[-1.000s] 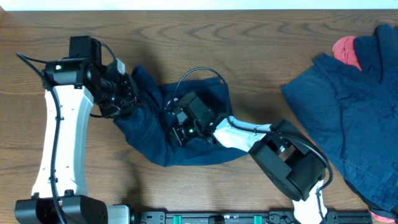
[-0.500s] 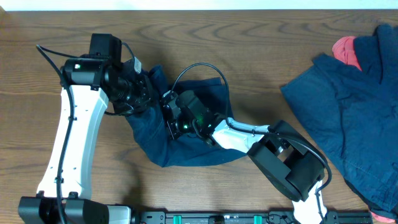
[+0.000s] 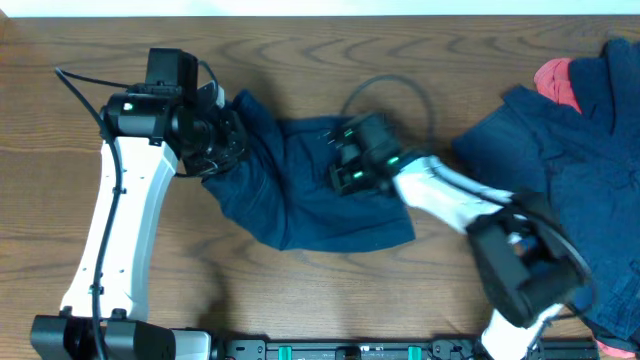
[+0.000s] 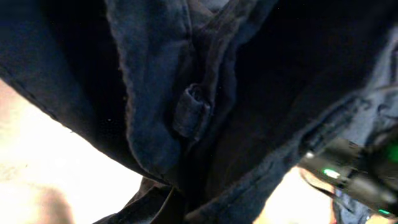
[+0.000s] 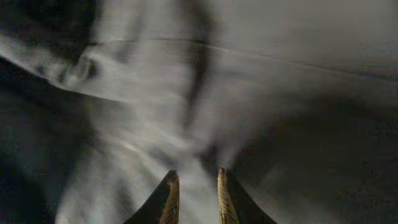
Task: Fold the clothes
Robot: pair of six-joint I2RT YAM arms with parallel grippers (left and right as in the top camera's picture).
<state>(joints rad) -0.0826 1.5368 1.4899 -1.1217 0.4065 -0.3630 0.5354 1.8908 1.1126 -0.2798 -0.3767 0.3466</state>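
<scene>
Spreading is judged the step in hand: the shorts (image 3: 310, 205) are lying bunched at mid-surface (image 3: 300, 60). The right gripper (image 5: 196, 173) is pinched on their fabric. The left gripper (image 3: 225, 140) is buried at the left edge, and its state cannot be told. An outward pull is called for next.

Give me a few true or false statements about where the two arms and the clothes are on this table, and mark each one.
1. The left pincer is at the left edge of the navy garment. True.
2. The pink-red piece lies under the left pincer. False: it sits at the far right of the table, against the pile of navy clothes.
3. A belt loop shows in the left wrist view. True.
4. The right pincer is wide open above bare table. False: its fingers are close together, with fabric bunched between them.
5. The table is white. False: it is brown wood.
</scene>
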